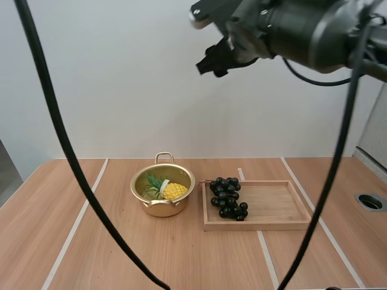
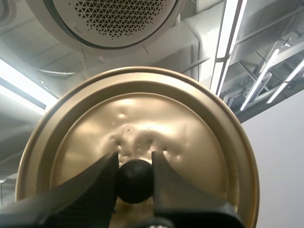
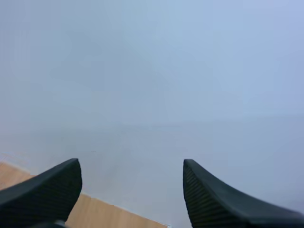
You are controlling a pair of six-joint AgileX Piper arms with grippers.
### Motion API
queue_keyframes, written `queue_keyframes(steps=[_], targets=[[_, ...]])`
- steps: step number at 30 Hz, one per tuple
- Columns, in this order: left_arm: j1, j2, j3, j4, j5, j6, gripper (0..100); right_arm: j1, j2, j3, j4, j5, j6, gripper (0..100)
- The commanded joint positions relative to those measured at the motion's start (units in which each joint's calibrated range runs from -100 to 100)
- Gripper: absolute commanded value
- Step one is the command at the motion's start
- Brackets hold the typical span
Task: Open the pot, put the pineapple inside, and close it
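Observation:
The gold pot point(image 1: 143, 194) stands uncovered on the table, with the yellow pineapple point(image 1: 173, 190) and its green leaves lying inside. In the left wrist view the gold lid point(image 2: 142, 114) is lifted up, its top side toward the camera. My left gripper point(image 2: 134, 159) is shut on the lid's black knob point(image 2: 134, 183), one finger on each side. My right gripper point(image 1: 210, 63) hangs high above the table, right of and well above the pot. In the right wrist view my right gripper point(image 3: 132, 164) is open, fingers wide apart and holding nothing, facing the white wall.
A wooden tray point(image 1: 278, 202) sits just right of the pot, with a bunch of dark grapes point(image 1: 227, 197) at its left end. White lines cross the wooden table point(image 1: 91, 254). A round hole point(image 1: 370, 201) is at the table's far right.

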Motion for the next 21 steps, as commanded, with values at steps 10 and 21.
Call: queue_keyframes(steps=[10,21], targets=[[0.07,3.68,0.21,-0.10,0.04,-4.77,0,-10.07,-14.54,-0.28,-6.83,-4.17,14.76,100],[0.07,6.18,7.02,0.26,7.16,-4.77,0,-12.15,-21.10,-0.28,-7.11,0.11,12.04,100]])
